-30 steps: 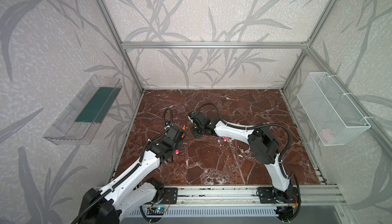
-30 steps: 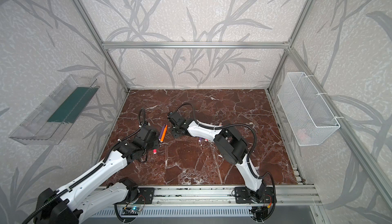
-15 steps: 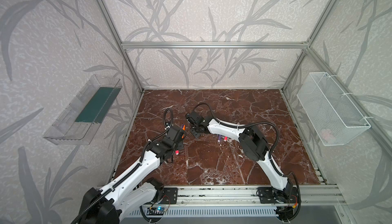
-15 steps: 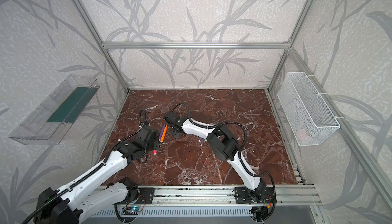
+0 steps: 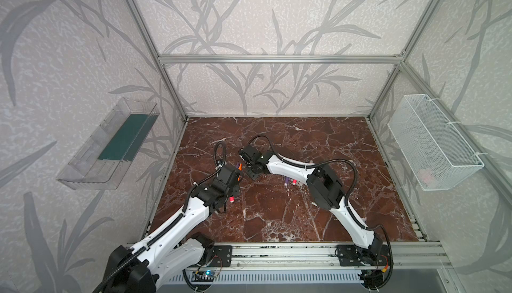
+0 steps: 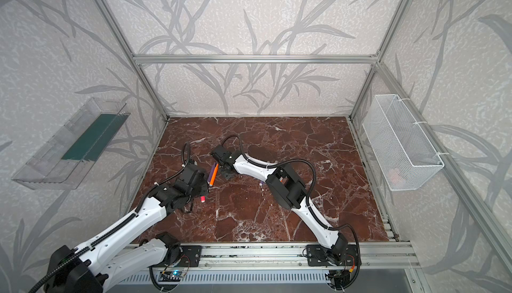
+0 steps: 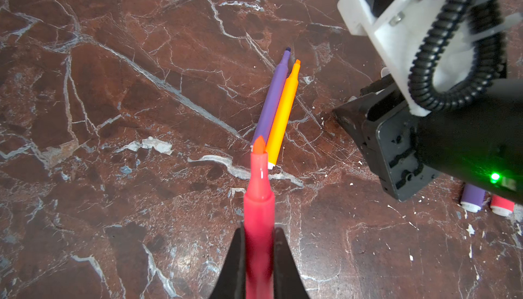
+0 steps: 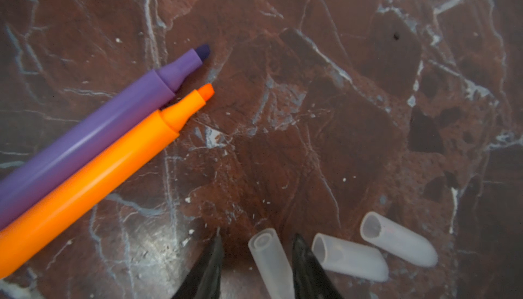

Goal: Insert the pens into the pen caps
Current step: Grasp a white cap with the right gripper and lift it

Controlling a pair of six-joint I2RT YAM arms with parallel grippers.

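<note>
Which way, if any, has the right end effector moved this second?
Yes. The right end effector shifted leftward in a top view, toward the resting orange pen.

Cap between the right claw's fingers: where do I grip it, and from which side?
Grip the cap across its round middle, coming down from above as the right claw straddles it. It lies flat, with its open mouth pointing away from the claw; leave that mouth clear. The nearest other cap lies close beside the claw, so stay narrow.

Pale walls with grey leaf patterns stood behind an aluminium frame. The worktop was red-brown marble, white-veined. A clear bin hung left, a white wire basket right.
</note>
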